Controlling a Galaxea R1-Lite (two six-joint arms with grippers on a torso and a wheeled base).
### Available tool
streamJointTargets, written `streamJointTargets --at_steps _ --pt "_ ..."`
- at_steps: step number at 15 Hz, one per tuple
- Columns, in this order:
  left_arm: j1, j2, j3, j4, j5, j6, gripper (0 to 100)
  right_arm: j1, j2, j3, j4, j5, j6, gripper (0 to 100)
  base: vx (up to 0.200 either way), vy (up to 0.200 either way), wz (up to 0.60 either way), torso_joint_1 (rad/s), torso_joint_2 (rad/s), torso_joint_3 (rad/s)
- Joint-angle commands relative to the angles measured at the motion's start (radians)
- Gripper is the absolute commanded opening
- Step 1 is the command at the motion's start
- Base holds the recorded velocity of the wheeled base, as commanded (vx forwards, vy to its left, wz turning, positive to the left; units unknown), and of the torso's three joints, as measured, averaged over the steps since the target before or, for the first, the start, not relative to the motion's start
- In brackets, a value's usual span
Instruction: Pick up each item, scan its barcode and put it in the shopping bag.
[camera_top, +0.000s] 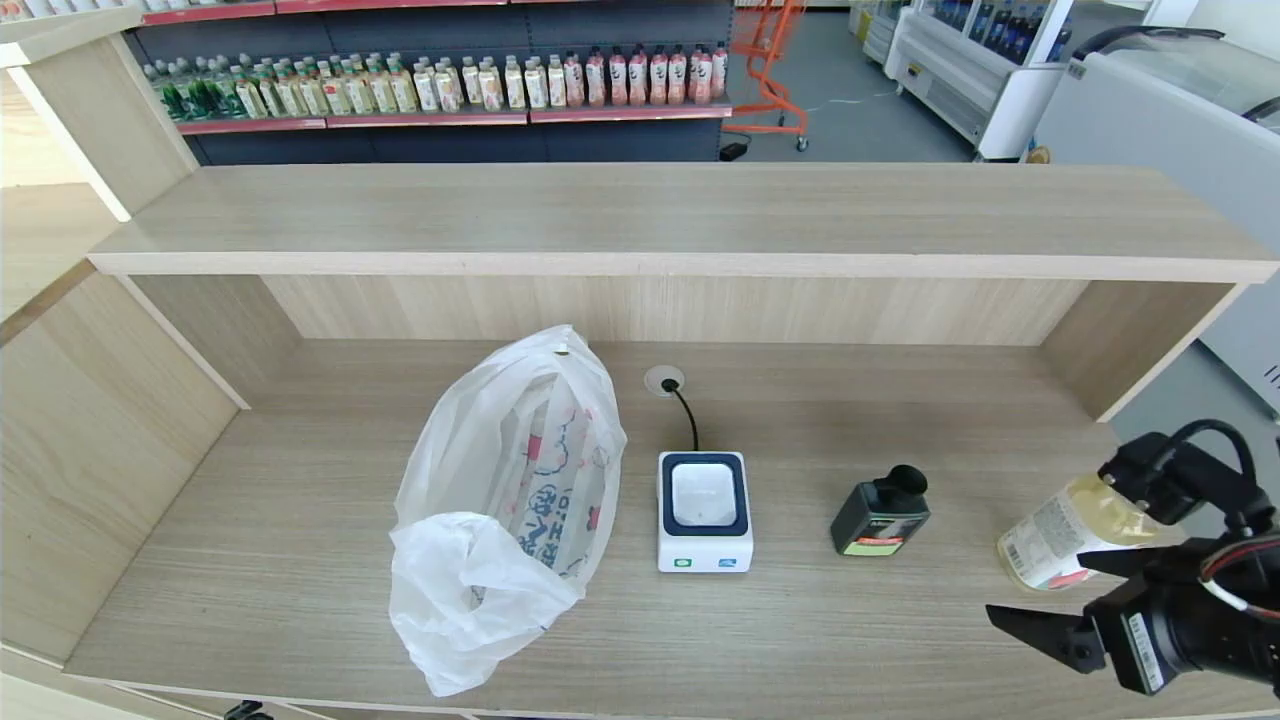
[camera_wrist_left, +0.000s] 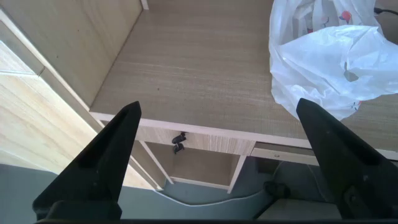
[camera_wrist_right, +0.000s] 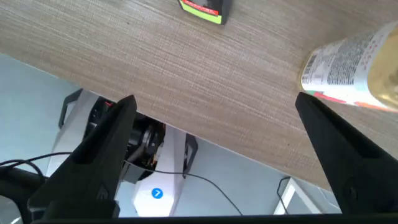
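Right gripper (camera_top: 1035, 585): at the near right corner of the counter (camera_top: 300, 560), jaws spread wide and holding nothing; from its own wrist view (camera_wrist_right: 214, 102) both fingers frame the counter's front edge.
Pale bottle (camera_top: 1060, 535): stands upright at the right end of the counter, just beyond the right gripper — clear, with yellowish liquid and a printed label (camera_wrist_right: 354, 62).
Dark bottle (camera_top: 880, 515): stands between the pale bottle and the scanner, black cap on top, apart from both (camera_wrist_right: 202, 7).
Scanner (camera_top: 703, 510): white box with a dark-framed window facing up, mid-counter; its black cable (camera_top: 686, 410) runs back to a round port.
Shopping bag (camera_top: 505, 500): thin white plastic, slumped just left of the scanner, mouth towards the near edge; patterned packaging shows through it.
Left gripper (camera_wrist_left: 219, 104): jaws wide apart and empty, off the counter's near left edge, with the bag (camera_wrist_left: 329, 62) beyond one finger.
Upper ledge (camera_top: 660, 215): wooden shelf across the back.
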Motion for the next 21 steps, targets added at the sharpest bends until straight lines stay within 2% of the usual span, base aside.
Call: streamJointTargets --at_steps 1,3,8,15,18,21 --pt "0.000 0.000 0.000 0.000 -0.001 0.001 100 0.010 0.181 0.002 -0.096 -0.001 -0.112 100 0.000 0.000 0.00 0.000 0.00 0.000" --pt "0.000 0.000 0.000 0.000 0.001 0.000 100 0.011 0.238 -0.005 -0.149 -0.001 -0.182 100 0.000 0.000 0.00 0.000 0.00 0.000" --pt "0.000 0.000 0.000 0.000 -0.001 0.000 100 0.013 0.372 -0.011 -0.327 -0.001 -0.201 100 0.000 0.000 0.00 0.000 0.00 0.000" --pt "0.000 0.000 0.000 0.000 -0.001 0.000 100 0.056 0.493 -0.149 -0.341 0.005 -0.225 100 0.000 0.000 0.00 0.000 0.00 0.000" --pt "0.000 0.001 0.000 0.000 0.001 0.000 100 0.064 0.517 -0.163 -0.344 0.006 -0.291 100 0.000 0.000 0.00 0.000 0.00 0.000" --pt "0.000 0.000 0.000 0.000 -0.001 0.000 100 0.074 0.563 -0.161 -0.419 0.006 -0.302 100 0.000 0.000 0.00 0.000 0.00 0.000"
